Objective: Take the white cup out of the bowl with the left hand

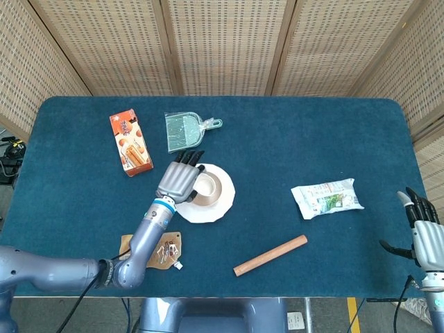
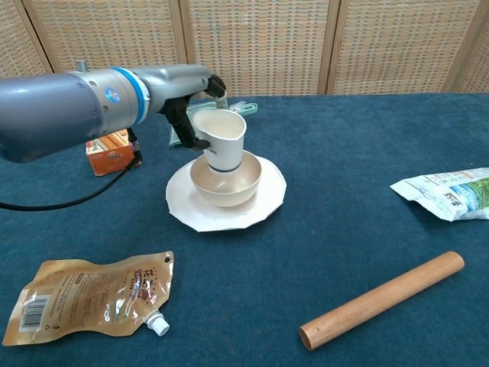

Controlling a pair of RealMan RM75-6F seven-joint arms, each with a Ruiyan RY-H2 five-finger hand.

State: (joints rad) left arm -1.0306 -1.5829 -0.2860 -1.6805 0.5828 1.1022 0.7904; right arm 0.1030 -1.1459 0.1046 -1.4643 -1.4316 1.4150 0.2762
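Note:
The white cup point(image 2: 220, 138) with a dark band near its base is gripped by my left hand point(image 2: 186, 115) and hangs tilted, its base at about the rim of the tan bowl point(image 2: 226, 186). The bowl sits on a white plate point(image 2: 263, 212). From above, my left hand point(image 1: 179, 179) covers the left side of the cup point(image 1: 206, 184) and the bowl point(image 1: 220, 187). My right hand point(image 1: 424, 232) hangs at the table's right edge, fingers apart, holding nothing.
An orange snack box point(image 1: 130, 143) and a green dustpan point(image 1: 184, 130) lie behind the plate. A brown spouted pouch point(image 2: 88, 297) lies front left, a wooden rod point(image 2: 380, 300) front right, and a green-and-white packet point(image 1: 326, 197) to the right.

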